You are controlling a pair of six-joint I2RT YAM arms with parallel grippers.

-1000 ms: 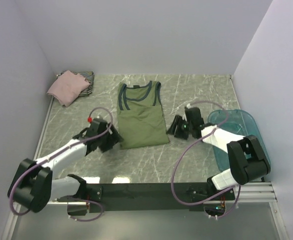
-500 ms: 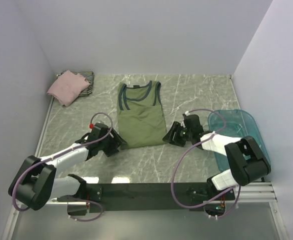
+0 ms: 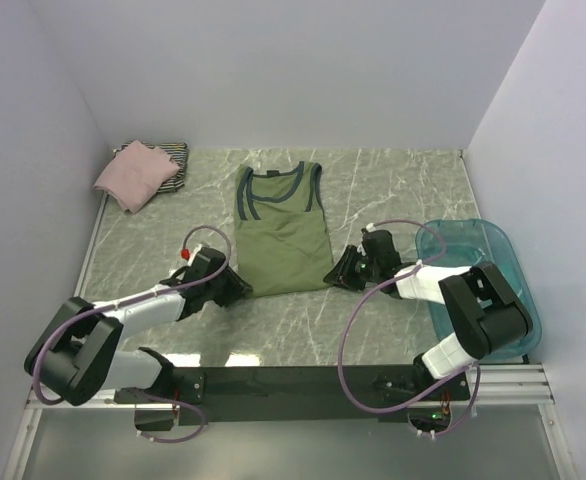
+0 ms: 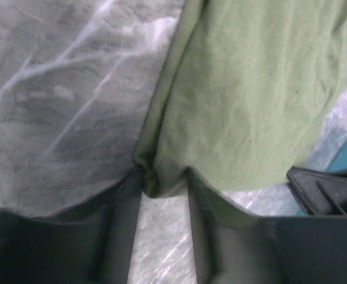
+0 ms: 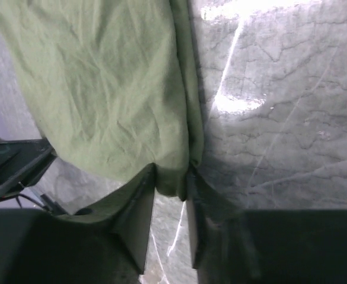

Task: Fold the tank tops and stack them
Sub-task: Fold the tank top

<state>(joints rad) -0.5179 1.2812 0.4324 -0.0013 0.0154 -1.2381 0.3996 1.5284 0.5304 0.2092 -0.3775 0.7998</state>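
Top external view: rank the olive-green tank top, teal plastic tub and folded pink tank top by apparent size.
1. Olive-green tank top, laid flat.
2. Translucent teal plastic tub, partly hidden by the right arm, so its rank against the green top is unsure.
3. Folded pale pink tank top, clearly smallest.

The flat-laid cotton tank top [image 3: 283, 240] is olive green, with navy trim edging its neckline and armholes; in both wrist views its cloth reads as a lighter, yellowish olive. At the far left corner, a folded soft tank top [image 3: 133, 175] is pale pink, and beneath it a folded tank top [image 3: 173, 155] shows black-and-white stripes. The stone-look tabletop [image 3: 393, 190] is grey-green, veined with white marbling. At the right stands a translucent plastic tub [image 3: 493, 250], teal in colour. Each arm has white link covers, black joints and black grippers, with mauve cables looping alongside. The surrounding walls are pale lavender-white.
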